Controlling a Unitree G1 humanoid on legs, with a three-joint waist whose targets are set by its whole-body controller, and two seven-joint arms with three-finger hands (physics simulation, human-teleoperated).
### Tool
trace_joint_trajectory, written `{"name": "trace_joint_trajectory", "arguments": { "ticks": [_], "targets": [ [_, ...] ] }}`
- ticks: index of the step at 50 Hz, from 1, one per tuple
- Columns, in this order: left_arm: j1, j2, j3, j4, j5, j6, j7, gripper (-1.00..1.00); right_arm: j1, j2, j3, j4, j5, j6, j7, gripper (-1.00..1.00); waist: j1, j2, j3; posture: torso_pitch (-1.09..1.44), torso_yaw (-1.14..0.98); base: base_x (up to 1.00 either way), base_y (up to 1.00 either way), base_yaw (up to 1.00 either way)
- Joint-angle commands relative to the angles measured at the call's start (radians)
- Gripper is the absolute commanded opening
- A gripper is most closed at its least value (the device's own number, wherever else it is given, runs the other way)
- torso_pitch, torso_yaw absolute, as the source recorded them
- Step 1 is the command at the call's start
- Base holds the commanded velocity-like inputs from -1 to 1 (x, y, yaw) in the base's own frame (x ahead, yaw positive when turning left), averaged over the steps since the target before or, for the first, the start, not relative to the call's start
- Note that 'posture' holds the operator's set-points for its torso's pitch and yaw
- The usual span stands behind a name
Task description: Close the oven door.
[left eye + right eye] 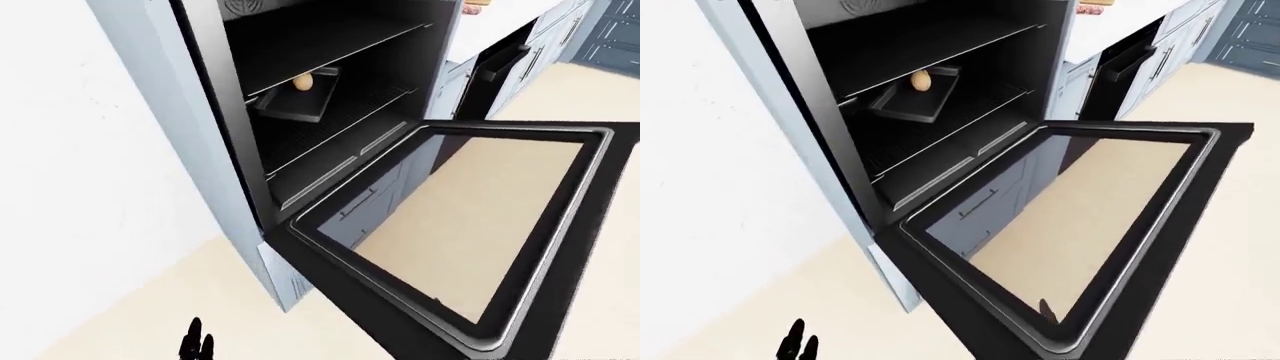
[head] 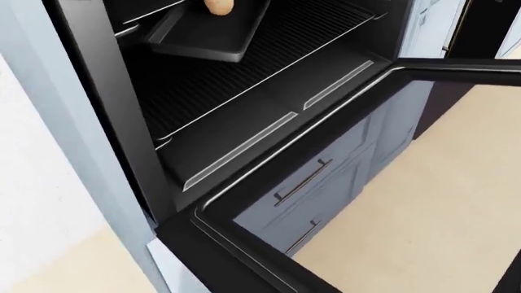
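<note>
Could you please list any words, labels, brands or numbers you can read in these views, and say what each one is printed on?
None can be read: no text shows on the oven door, the tray, the oven racks or the cabinet drawers.
The round embossed pattern on the oven's inner wall, at the top of the left-eye view, is too small to tell as lettering.

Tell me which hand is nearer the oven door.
Right, on what shows: left hand fingertips rise at the view's bottom edge, left of the open oven door, not touching. The right hand's dark fingertip shows at the lower edge of the door's window.
</note>
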State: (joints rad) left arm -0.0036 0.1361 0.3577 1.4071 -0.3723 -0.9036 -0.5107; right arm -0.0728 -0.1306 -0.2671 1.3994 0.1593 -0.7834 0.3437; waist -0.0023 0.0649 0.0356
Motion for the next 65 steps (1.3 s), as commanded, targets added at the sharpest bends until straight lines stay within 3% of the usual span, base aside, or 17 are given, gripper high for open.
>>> {"name": "trace_joint_trajectory", "arguments": {
  "ticks": [1,6,15,18,20,21,27,29,30,31,34,37,42,47,52,59,65],
  "targets": [
    [-0.006,0.001,0.000,-0.017,-0.004,-0.026,-0.002,1.00,-0.004,-0.013,-0.002,-0.017,0.000,-0.026,0.006,1.00,0.003,0.001,-0.013,0.00,0.00,0.00,0.34,0.00],
    [-0.007,0.004,0.000,-0.016,-0.005,-0.023,-0.004,1.00,-0.003,-0.011,-0.002,-0.017,0.001,-0.032,0.008,1.00,0.005,-0.031,-0.009,0.00,0.00,0.00,0.23,0.00],
    [-0.006,0.001,-0.003,-0.017,-0.005,-0.026,-0.001,1.00,-0.007,-0.010,-0.006,-0.017,0.010,-0.028,0.003,1.00,0.008,-0.065,0.013,0.00,0.00,0.00,0.00,0.00],
    [-0.005,0.001,-0.003,-0.017,-0.005,-0.029,0.003,1.00,-0.016,-0.011,-0.006,-0.018,0.007,-0.019,-0.034,1.00,0.018,-0.100,0.015,0.00,0.00,0.00,0.00,0.00],
    [-0.004,0.001,-0.005,-0.017,-0.003,-0.029,0.006,1.00,-0.018,-0.011,-0.002,-0.017,-0.002,-0.009,-0.059,1.00,0.023,-0.145,0.006,0.00,0.00,0.00,0.00,0.00],
    [-0.004,0.001,-0.005,-0.017,-0.002,-0.029,0.007,1.00,-0.024,-0.014,-0.008,-0.018,0.004,0.005,-0.072,1.00,0.019,-0.108,0.015,0.00,0.00,0.00,0.00,0.00],
    [-0.005,0.002,-0.004,-0.017,-0.002,-0.030,0.010,1.00,-0.036,-0.012,-0.019,-0.021,0.028,-0.012,-0.082,1.00,0.011,-0.092,-0.011,0.00,0.00,0.00,0.00,0.00],
    [-0.009,0.003,0.002,-0.017,-0.011,-0.022,0.004,1.00,-0.056,-0.007,-0.072,-0.025,0.130,0.011,0.028,1.00,0.007,-0.088,-0.017,0.00,0.00,0.00,0.00,0.00],
    [-0.010,0.005,0.002,-0.017,-0.010,-0.021,0.007,1.00,-0.072,0.003,-0.123,-0.030,0.234,-0.004,0.161,1.00,0.005,-0.086,-0.019,0.00,0.00,0.00,0.00,0.00],
    [-0.011,0.005,0.001,-0.016,-0.008,-0.020,0.011,1.00,-0.082,-0.001,-0.127,-0.027,0.273,0.025,0.148,1.00,0.003,-0.085,-0.021,0.00,0.00,0.00,0.00,0.00],
    [-0.012,0.006,0.002,-0.016,-0.003,-0.020,0.019,1.00,-0.099,-0.004,-0.147,-0.035,0.416,0.065,0.294,1.00,-0.002,-0.082,-0.025,0.00,0.00,0.00,0.00,0.00],
    [-0.014,0.011,0.003,-0.015,0.017,-0.030,0.080,1.00,-0.109,-0.012,-0.137,-0.039,0.500,0.085,0.359,1.00,-0.005,-0.080,-0.029,0.00,0.00,0.00,0.00,0.00],
    [-0.014,0.000,0.016,-0.017,0.009,-0.105,0.050,1.00,-0.109,-0.031,-0.109,-0.046,0.578,0.105,0.435,1.00,-0.006,-0.081,-0.033,0.00,0.00,0.00,0.00,0.00],
    [-0.011,0.005,-0.002,-0.017,0.022,-0.077,0.048,1.00,-0.108,-0.062,-0.105,-0.059,0.648,0.134,0.486,1.00,-0.006,-0.079,-0.033,0.00,0.00,0.00,0.00,0.00],
    [-0.015,-0.003,0.004,-0.018,-0.013,-0.032,-0.021,1.00,-0.097,-0.094,-0.102,-0.077,0.704,0.173,0.522,1.00,-0.005,-0.077,-0.032,0.00,0.00,0.00,0.00,0.00],
    [-0.019,-0.004,0.006,-0.018,-0.038,-0.004,-0.058,1.00,-0.087,-0.145,-0.133,-0.129,0.820,0.255,0.553,1.00,-0.005,-0.080,-0.031,0.00,0.00,0.00,0.00,0.00],
    [-0.019,-0.001,0.005,-0.017,-0.045,-0.001,-0.059,1.00,-0.055,-0.174,-0.118,-0.160,0.838,0.306,0.571,1.00,-0.005,-0.082,-0.029,0.00,0.00,0.00,0.00,0.00]
  ]
}}
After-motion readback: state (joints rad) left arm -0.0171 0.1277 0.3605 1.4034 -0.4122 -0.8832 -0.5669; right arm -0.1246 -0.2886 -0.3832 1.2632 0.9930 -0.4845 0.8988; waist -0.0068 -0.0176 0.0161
